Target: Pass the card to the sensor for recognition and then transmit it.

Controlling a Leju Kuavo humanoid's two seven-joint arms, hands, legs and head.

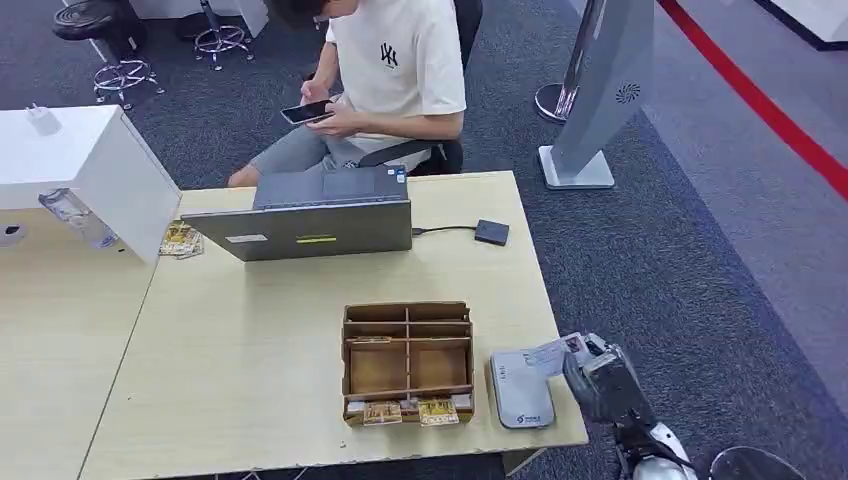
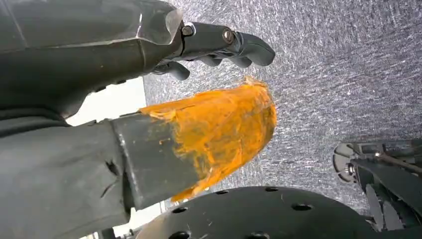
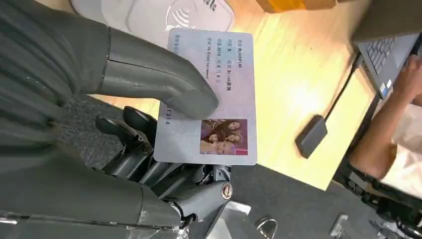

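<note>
Card: card (image 3: 209,99) is pinched in the right hand (image 3: 149,129), thumb on the printed face, darker fingers underneath. In the head view it pokes out of that hand (image 1: 598,378) over the near right corner of the surface (image 1: 250,360), its far edge just over the sensor (image 1: 520,392).
Feel: thin, flat, stiff plastic by the look of it, basically weightless. Glossy, so I'd guess it slides easily if the pinch loosens.
Where to hold: one short end, like now. That leaves the rest of the face free to go over the sensor. Pinching mid-card would likely put fingers between card and sensor.
Sensor: pale grey pad with a wave logo, lying flat just right of the wooden box (image 1: 407,362).
Left hand: left hand (image 2: 219,42) hangs over carpet, fingers curled a bit, orange tape on the thumb, nothing in it that I can see, but can't tell how closed it is.
Around: laptop (image 1: 315,215) at the far edge, small black box (image 1: 491,232) on a cable beside it, person (image 1: 395,75) seated behind, looking at a phone.
Risk: my guess is tilt, card needs to come down flat.
</note>
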